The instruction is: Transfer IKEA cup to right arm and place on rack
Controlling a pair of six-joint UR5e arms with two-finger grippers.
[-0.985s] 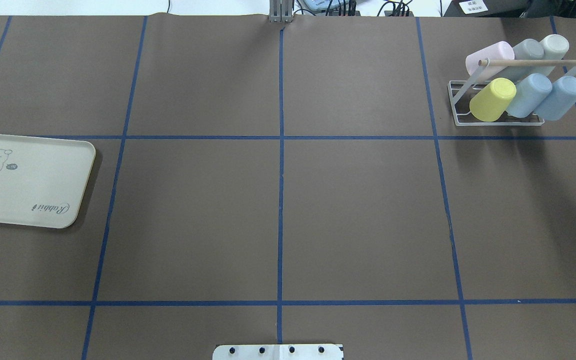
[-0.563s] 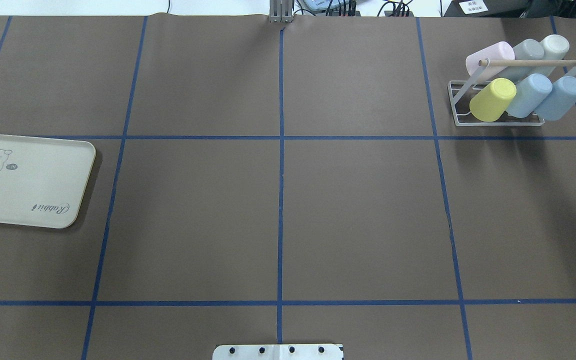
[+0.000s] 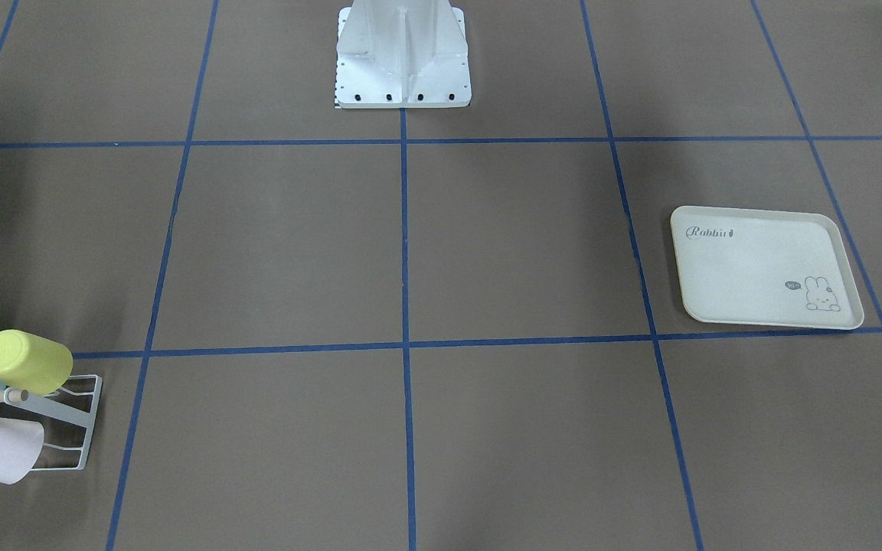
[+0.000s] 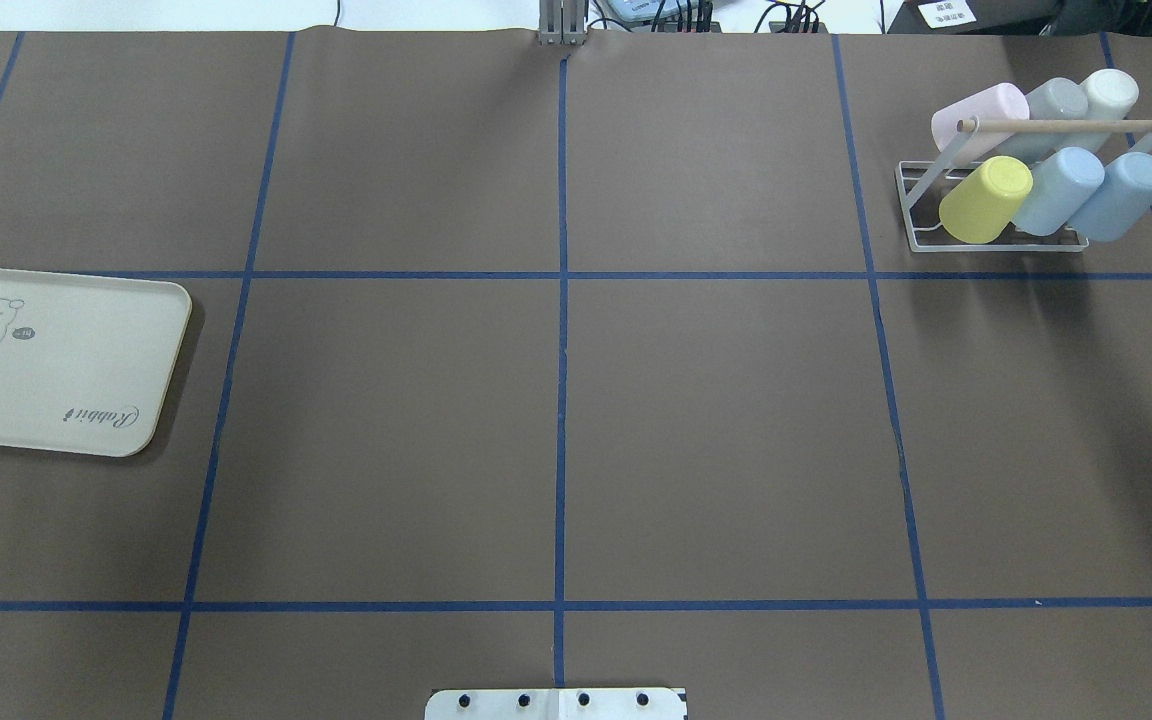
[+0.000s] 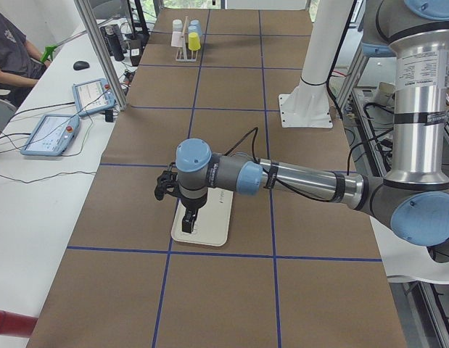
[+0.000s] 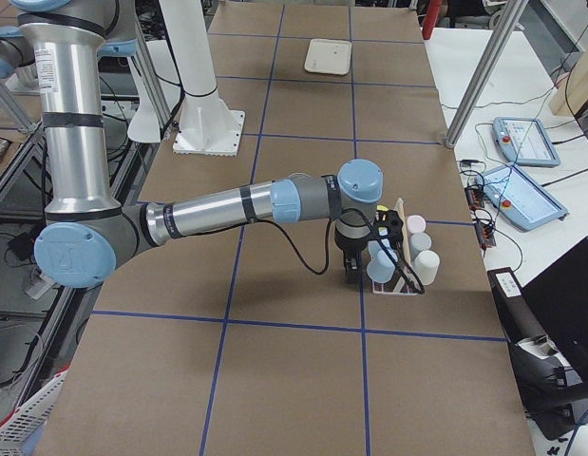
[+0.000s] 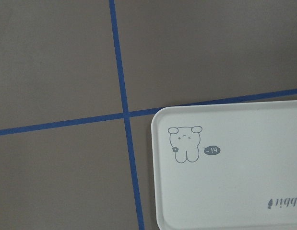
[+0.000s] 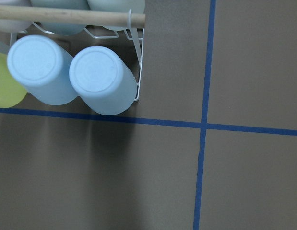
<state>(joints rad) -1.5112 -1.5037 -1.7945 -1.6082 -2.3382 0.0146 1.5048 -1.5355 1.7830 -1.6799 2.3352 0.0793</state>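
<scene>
- Six cups are sitting on the rack [image 4: 908, 205] in the upper right of the overhead view: one yellow cup [image 4: 981, 200], one pink cup [image 4: 976, 110], one grey cup [image 4: 1056, 100], one cream cup [image 4: 1111, 92] and two blue cups [image 4: 1061, 188].
- Each is leaning tilted, its long axis running from lower left to upper right there, with the closed base pointing up and toward the upper right.
- One wooden dowel [image 4: 1066, 125] is crossing above them.
- One cream tray [image 4: 56, 360] is lying at the left edge of the surface [image 4: 716, 420], well apart from the rack.
- The left hand [image 5: 188, 226] is hanging over the tray and the right hand [image 6: 350, 275] just beside the rack. Only side views are showing them, so I cannot tell whether the fingers are apart or together.
- Against the earlier overhead frames, the rack, cups and tray are keeping the same places.
</scene>
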